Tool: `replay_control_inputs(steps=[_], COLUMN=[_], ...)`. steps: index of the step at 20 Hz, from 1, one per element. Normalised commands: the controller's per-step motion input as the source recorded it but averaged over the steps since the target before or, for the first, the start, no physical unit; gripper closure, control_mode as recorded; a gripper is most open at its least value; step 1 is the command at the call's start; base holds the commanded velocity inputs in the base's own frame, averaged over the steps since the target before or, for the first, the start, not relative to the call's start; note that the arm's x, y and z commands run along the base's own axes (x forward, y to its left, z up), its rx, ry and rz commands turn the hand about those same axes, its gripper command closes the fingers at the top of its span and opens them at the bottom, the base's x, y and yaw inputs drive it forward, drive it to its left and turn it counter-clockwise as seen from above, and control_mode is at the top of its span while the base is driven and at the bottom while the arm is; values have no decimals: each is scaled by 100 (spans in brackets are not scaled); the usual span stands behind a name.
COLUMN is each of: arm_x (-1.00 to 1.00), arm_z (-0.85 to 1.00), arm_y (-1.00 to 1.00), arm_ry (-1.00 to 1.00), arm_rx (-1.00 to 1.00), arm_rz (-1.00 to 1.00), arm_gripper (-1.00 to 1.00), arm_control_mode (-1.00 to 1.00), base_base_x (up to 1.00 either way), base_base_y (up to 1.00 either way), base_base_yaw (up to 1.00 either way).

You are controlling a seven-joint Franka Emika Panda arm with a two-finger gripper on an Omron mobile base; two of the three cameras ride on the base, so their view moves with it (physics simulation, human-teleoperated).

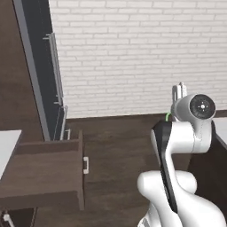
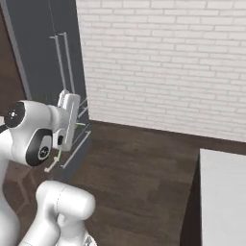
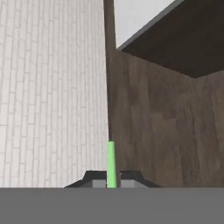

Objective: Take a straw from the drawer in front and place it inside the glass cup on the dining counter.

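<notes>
Closest to the left base camera stood my own white arm, and behind its wrist a sliver of the straw (image 1: pixel 168 117) showed green; the drawer (image 1: pixel 44 175) hung open at lower left, well apart. From the right base camera, my gripper (image 2: pixel 60 144) sat raised beside the tall cabinet, the dining counter (image 2: pixel 223 192) across the floor at lower right. Through the hand camera, my fingers (image 3: pixel 94 179) were clenched on the straw. I judged the carry needed a steady wrist, keeping the straw upright for the cup.
</notes>
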Motion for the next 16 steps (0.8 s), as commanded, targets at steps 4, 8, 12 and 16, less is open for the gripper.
replay_control_inputs(steps=[4,8,12,16], arm_x=[0,0,0,0], arm_z=[0,0,0,0], arm_y=[0,0,0,0], arm_ry=[0,0,0,0], arm_rx=[0,0,0,0], arm_rz=[0,0,0,0], arm_gripper=[100,100,100,100], arm_control_mode=[100,100,100,100], base_base_x=[86,100,100,100], base_base_y=[0,0,0,0], base_base_yaw=[-24,-25,-33,-41])
